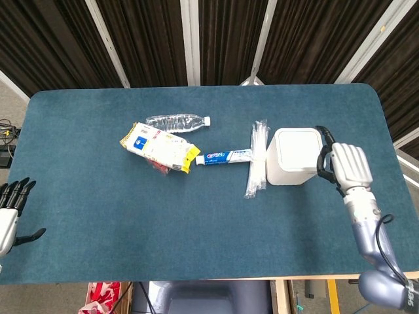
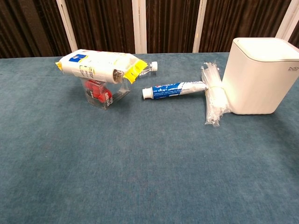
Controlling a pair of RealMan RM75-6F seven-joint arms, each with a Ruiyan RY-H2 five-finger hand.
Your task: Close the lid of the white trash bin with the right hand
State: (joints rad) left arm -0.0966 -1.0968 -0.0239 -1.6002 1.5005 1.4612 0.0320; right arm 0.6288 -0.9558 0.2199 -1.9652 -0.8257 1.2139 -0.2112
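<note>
The white trash bin (image 1: 293,157) (image 2: 259,77) stands on the right part of the blue table, its lid lying flat and closed on top. My right hand (image 1: 345,167) hovers just right of the bin, fingers curled toward its side, holding nothing; whether it touches the bin is unclear. It is out of the chest view. My left hand (image 1: 9,210) hangs off the table's left edge, fingers spread and empty.
A bundle of clear plastic strips (image 1: 258,159) (image 2: 213,93) lies against the bin's left side, with a toothpaste tube (image 1: 224,156) (image 2: 174,89) beside it. Further left are a yellow-white packet (image 1: 159,145) (image 2: 96,66) over a clear box with red contents (image 2: 99,91), and a water bottle (image 1: 177,122).
</note>
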